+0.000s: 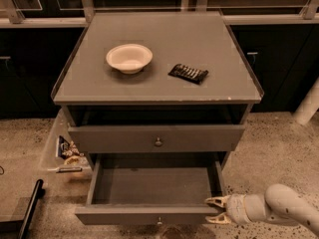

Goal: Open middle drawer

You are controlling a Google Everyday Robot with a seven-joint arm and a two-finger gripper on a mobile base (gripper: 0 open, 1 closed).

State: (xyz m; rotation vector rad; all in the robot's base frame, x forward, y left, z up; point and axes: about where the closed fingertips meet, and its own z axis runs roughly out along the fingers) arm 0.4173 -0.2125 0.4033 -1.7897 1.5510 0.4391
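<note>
The middle drawer (124, 215) stands pulled well out of the grey cabinet, its plain grey inside laid open and bare. Its low, wide front panel runs left to right across the bottom of the view, with the small round metal knob (159, 221) at the centre of the lower edge. The gripper (213, 209) is found at the right end of that panel, so the drawer lies directly to the left of it. Its two pale fingers are spread apart, one above the other, pointing leftward at the panel's right corner; nothing is seen clamped between them, and whether they touch the wood cannot be told. The single arm comes in from the lower right as a smooth, rounded white casing. The taller-fronted drawer (199, 138) above is seen only slightly out, its own knob centred. The wood is matt and flat-painted, with square edges. On the bench (159, 83) a shallow cream bowl (129, 58) and a dark, ridged packet (188, 73) lie well apart. The opening is judged essentially done.
</note>
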